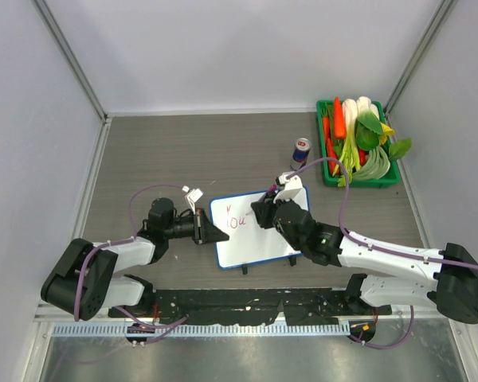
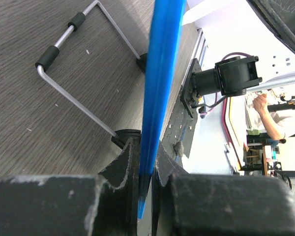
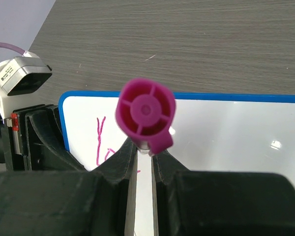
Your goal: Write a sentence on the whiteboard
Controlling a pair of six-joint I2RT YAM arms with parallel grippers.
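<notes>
Left pincer (image 2: 146, 152), clamped on the board's (image 1: 259, 239) rim, should hold steady. Right pincer (image 3: 143, 160), tight on the marker (image 3: 145, 118), should press lightly, extending the letters (image 1: 237, 221), seemingly "You".

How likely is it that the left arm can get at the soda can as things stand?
Probably not: the left gripper is shut on the whiteboard at its edge, and the soda can stands well beyond the board's far right corner.

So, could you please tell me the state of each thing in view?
whiteboard: left edge clamped, mostly blank.
sentence: only a few pink letters written.
marker: gripped, tip in view.
left gripper: shut on the whiteboard.
right gripper: shut on the marker.
can: upright.
basket: full of vegetables.
</notes>
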